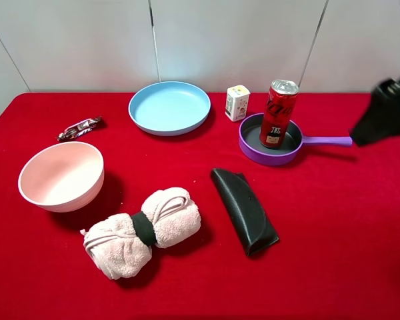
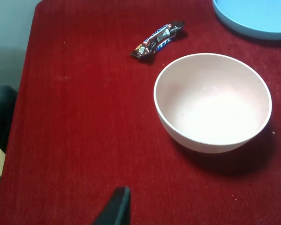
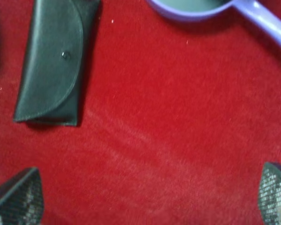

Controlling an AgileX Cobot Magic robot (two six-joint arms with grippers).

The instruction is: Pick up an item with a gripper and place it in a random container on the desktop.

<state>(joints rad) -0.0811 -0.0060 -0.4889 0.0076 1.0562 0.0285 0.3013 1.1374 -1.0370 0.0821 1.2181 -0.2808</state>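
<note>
On the desktop (image 1: pixel 360 253), a flat table under bright red cloth, the tall slim red drink can with its silver top (image 1: pixel 279 113) stood upright inside the small purple pan with the dark grey interior (image 1: pixel 255 148), so your placing looked done. Your right gripper (image 3: pixel 145 197) was spread wide and empty above bare cloth; the left gripper (image 2: pixel 117 208) showed one fingertip, so I could not tell. The can probably handled stiff, smooth and tippy; you'd best grip mid-body.

You see the right gripper (image 3: pixel 145 197) with dark fingertips (image 3: pixel 16 197) bearing a fine mesh texture; the left gripper (image 2: pixel 116 206) shows one plain black finger.
</note>
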